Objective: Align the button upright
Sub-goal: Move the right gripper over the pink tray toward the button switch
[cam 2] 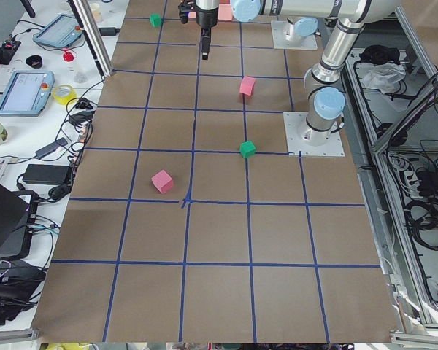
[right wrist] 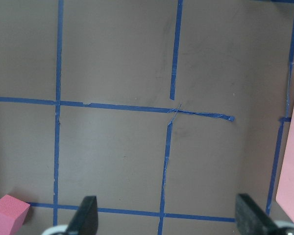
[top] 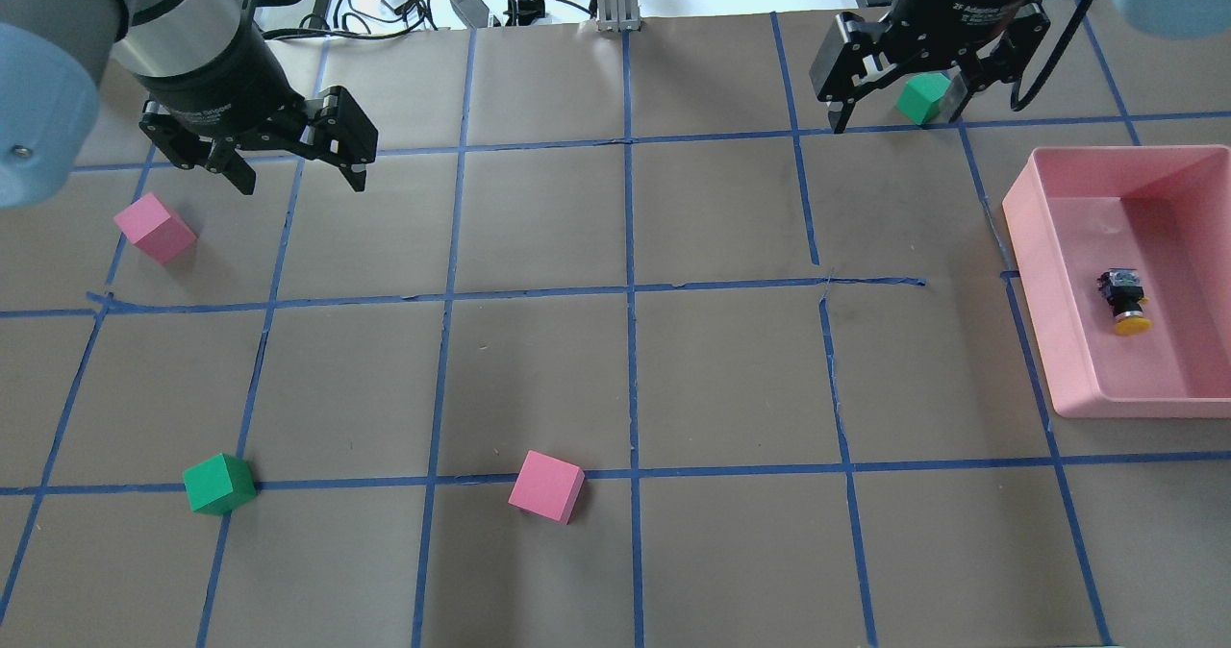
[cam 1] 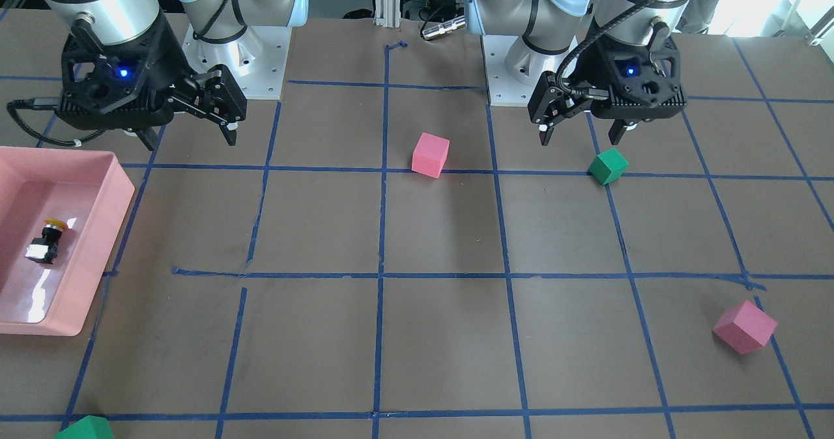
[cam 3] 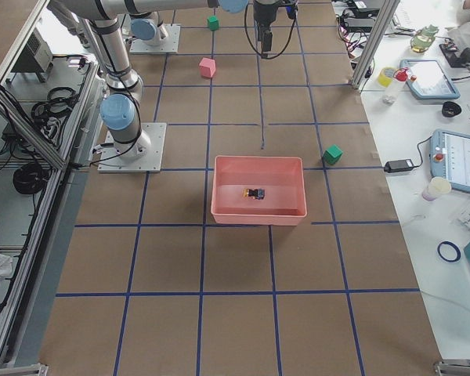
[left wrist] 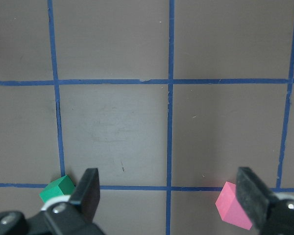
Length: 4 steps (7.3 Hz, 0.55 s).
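Note:
The button [top: 1123, 300] lies on its side in the pink tray [top: 1058, 273] at the table's right, yellow cap toward the robot. It also shows in the front view [cam 1: 47, 240] and the right side view [cam 3: 255, 193]. My right gripper [top: 899, 110] is open and empty, hovering beyond the tray's far left corner, well apart from the button; in the front view it [cam 1: 191, 142] hangs above the tray's back edge. My left gripper [top: 301, 182] is open and empty over the left half of the table, also seen from the front [cam 1: 579, 139].
Foam cubes lie loose on the table: a pink cube [top: 154, 228] and a green cube [top: 219, 483] at left, a pink cube [top: 546, 486] near the middle, a green cube [top: 923, 96] at the far edge behind my right gripper. Blue tape lines grid the brown table.

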{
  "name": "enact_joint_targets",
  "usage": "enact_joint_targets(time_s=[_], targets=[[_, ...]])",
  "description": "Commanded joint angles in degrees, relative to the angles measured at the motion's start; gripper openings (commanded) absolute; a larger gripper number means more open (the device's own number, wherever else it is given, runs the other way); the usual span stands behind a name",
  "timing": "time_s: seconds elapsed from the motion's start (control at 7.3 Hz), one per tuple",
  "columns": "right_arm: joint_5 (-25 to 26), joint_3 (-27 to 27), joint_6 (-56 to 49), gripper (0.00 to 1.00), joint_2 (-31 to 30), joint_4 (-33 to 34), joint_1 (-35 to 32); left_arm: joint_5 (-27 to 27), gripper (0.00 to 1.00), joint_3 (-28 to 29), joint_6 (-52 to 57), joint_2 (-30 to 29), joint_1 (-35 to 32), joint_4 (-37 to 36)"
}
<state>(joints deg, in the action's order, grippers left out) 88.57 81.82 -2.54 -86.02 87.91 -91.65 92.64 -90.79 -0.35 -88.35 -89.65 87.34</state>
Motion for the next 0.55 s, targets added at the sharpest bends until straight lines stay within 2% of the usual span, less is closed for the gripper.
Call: enact_joint_targets(time_s=[0.0, 0.41], targets=[[0.3, 1.4, 1.4, 1.0, 0.2, 1.4, -0.3, 0.0, 1.0, 0.0, 0.1, 0.0, 0.0, 0.0], [0.9, 2.4, 0.5, 1.0, 0.9, 4.5, 1.0, 0.0, 1.0, 0.0, 0.0, -0.1, 0.0, -0.2]])
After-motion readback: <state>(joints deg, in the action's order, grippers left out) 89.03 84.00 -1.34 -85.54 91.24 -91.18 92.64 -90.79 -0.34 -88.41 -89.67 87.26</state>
